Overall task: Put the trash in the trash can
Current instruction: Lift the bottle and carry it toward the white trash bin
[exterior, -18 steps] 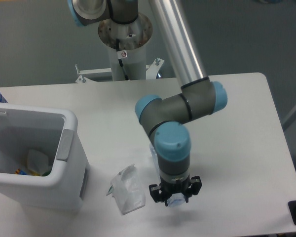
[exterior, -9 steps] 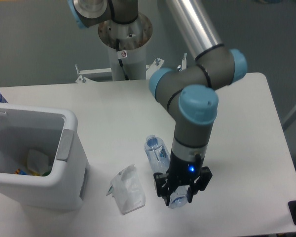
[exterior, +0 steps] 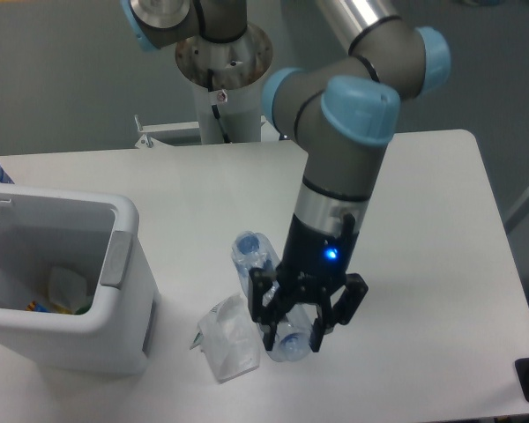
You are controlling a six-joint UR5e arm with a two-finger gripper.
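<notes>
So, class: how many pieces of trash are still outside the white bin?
2. The bottle is gripped in the tool, and the wrapper lies on the table just left of it. Others may be hidden.

The arm reaches down over the table, its gripper (exterior: 290, 324) pointing downward with fingers closed around the water bottle

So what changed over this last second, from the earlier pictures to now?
The gripper, closed on the water bottle, rose and swung toward the left of the picture, nearer the trash can, carrying the bottle with it; the bottle now overlaps the wrapper in view. The wrapper, the trash can and its contents stayed as they were.
</notes>
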